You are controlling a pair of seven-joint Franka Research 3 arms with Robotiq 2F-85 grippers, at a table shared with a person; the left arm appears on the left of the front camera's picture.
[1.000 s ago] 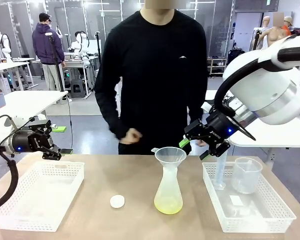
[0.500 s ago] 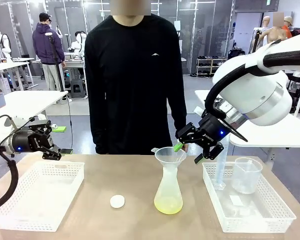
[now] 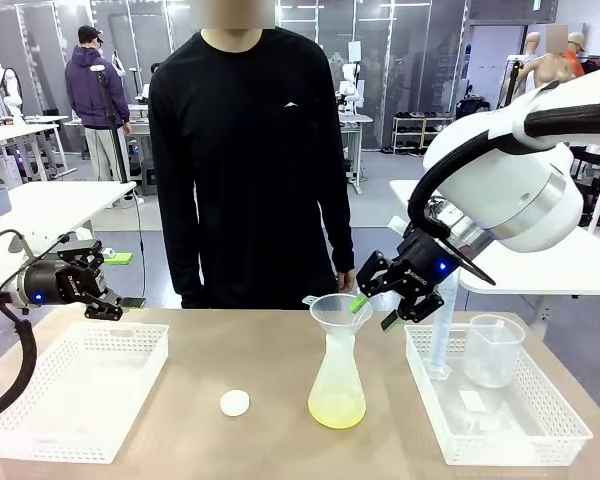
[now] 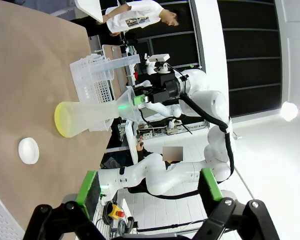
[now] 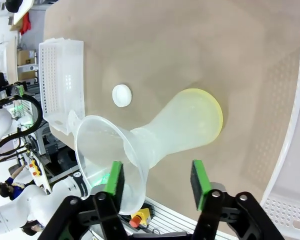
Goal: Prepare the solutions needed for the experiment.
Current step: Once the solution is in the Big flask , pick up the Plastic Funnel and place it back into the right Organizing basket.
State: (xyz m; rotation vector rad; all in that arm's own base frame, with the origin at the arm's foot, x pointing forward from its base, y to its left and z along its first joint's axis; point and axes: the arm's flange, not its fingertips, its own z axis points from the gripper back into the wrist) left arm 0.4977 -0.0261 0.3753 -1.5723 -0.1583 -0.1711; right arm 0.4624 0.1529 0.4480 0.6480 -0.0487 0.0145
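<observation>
Beyond a lab hall crowded with other benches, a brown tabletop [image 3: 260, 350] is carrying the work, and a person [image 3: 245, 160] in a black top is standing at its far edge with arms hanging down. Near the middle, a frosted conical flask [image 3: 337, 380] is standing upright with a clear funnel [image 3: 340, 310] sitting in its neck. The solutions [image 3: 336, 411] are lying as a shallow, pale yellow layer across the flask's bottom. A small white cap [image 3: 234, 403] is resting on the tabletop to the flask's left, apart from it. A white left basket [image 3: 40, 440] is sitting at one end of the tabletop. A right basket [image 3: 520, 440] is sitting at the other, holding a clear beaker [image 3: 493, 350] and a measuring cylinder [image 3: 442, 340], both upright. The right tool [image 3: 373, 312] is hovering just beside the funnel's rim, on its right, with its jaws spread wide and gripping nothing. In its wrist view one green pad is overlapping the funnel's bowl, and I cannot tell whether it is touching. The left tool [image 3: 125, 280] is hanging over the far edge of the left basket, well apart from the flask, with its jaws likewise parted and holding nothing.
</observation>
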